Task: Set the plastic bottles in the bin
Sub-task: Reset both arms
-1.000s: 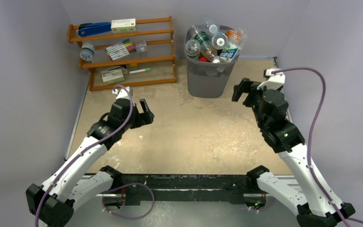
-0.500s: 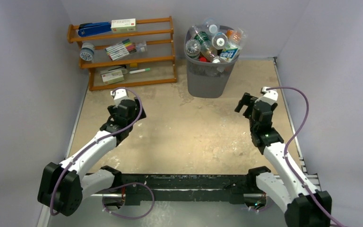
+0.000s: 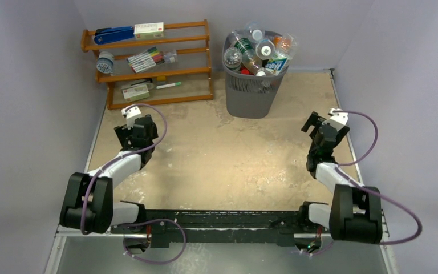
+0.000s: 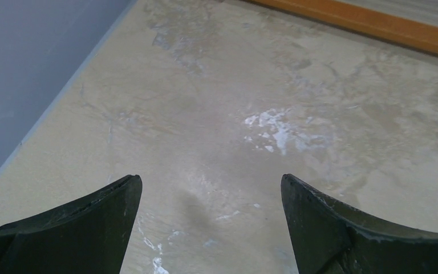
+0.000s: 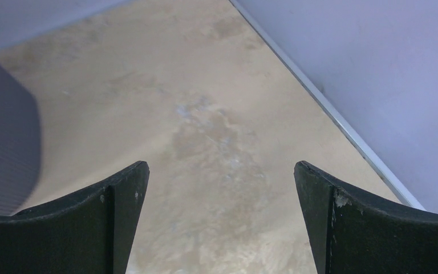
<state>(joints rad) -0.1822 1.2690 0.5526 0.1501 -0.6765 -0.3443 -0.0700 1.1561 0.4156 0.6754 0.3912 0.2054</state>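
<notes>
The dark grey mesh bin (image 3: 252, 94) stands at the back middle of the table, heaped above its rim with several plastic bottles (image 3: 258, 50). My left gripper (image 3: 130, 130) is folded back at the left side, open and empty over bare table; its wrist view (image 4: 211, 188) shows nothing between the jaws. My right gripper (image 3: 315, 124) is folded back at the right side, open and empty (image 5: 221, 177). The bin's side (image 5: 3, 148) shows at the left edge of the right wrist view. No bottle lies on the table.
A brown wooden shelf rack (image 3: 151, 71) stands at the back left with a blue stapler (image 3: 114, 35), markers (image 3: 146, 59) and small boxes. Its bottom rail (image 4: 376, 25) shows in the left wrist view. Grey walls enclose the table on the left, back and right.
Both arms have moved outward to the sides and folded down, the left gripper moving left, the right gripper moving right. Both stayed open.
</notes>
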